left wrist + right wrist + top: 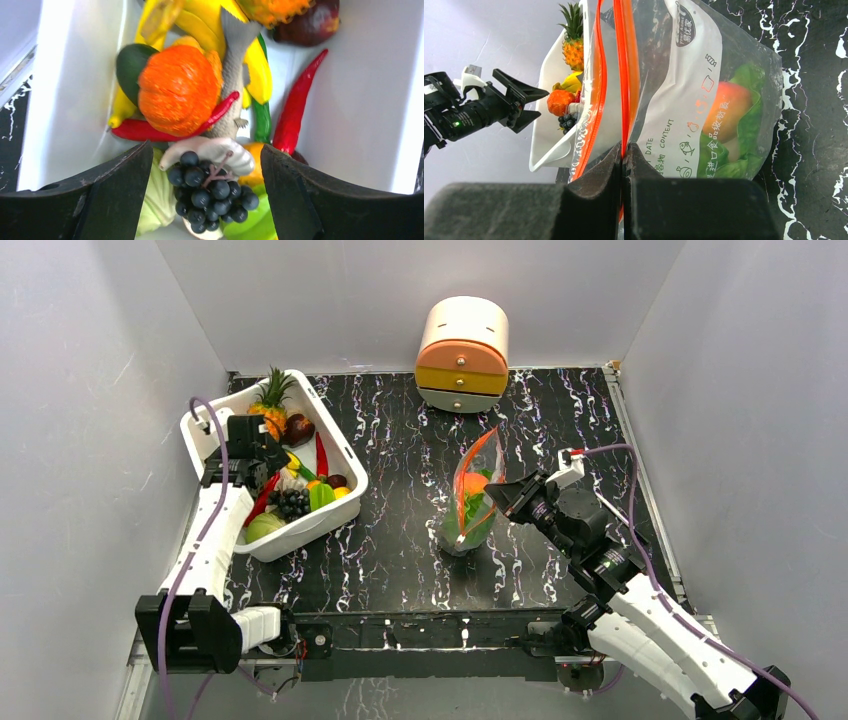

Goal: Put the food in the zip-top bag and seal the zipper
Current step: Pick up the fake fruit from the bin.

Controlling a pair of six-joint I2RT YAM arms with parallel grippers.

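The clear zip-top bag (470, 502) stands upright mid-table, mouth open, with an orange fruit (728, 107) and green leaves inside. My right gripper (624, 150) is shut on one side of its red-orange zipper (626, 75) and holds the bag up. My left gripper (206, 187) is open above the white tub (335, 445), straddling a dark grape bunch (212, 192). The pale green cabbage (152, 197) lies beside the left finger. A red chilli (297, 110) lies against the tub wall. An orange pumpkin (177, 90) and a second chilli (150, 131) lie beyond.
The tub also holds a pineapple (270, 400), a banana (210, 22), a grey fish (232, 75) and a dark plum (310, 22). An orange-and-cream drawer box (462, 353) stands at the back. Grey walls close in both sides.
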